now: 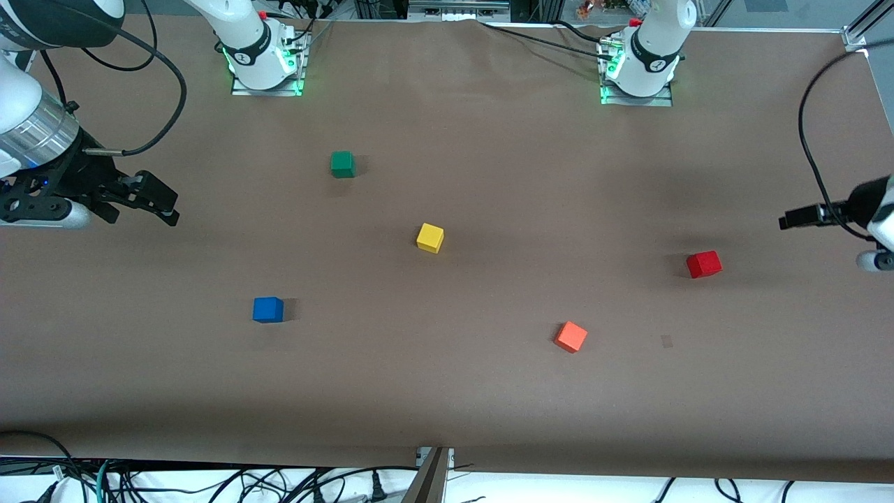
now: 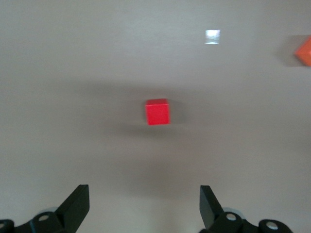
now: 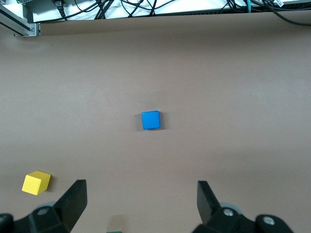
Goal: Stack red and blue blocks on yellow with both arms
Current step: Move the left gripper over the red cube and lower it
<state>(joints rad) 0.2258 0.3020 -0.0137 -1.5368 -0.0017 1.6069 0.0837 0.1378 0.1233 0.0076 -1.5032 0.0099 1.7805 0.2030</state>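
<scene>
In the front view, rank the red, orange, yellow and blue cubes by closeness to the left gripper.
From the left gripper, open at its own end of the table:
1. Red cube, at that same end.
2. Orange cube, nearer the front camera.
3. Yellow cube, mid-table.
4. Blue cube, toward the right arm's end.

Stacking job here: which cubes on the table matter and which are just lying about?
Job:
red block, toward the left arm's end
blue block, toward the right arm's end
yellow cube, mid-table, nothing on it yet

Lying about:
green cube
orange cube
</scene>
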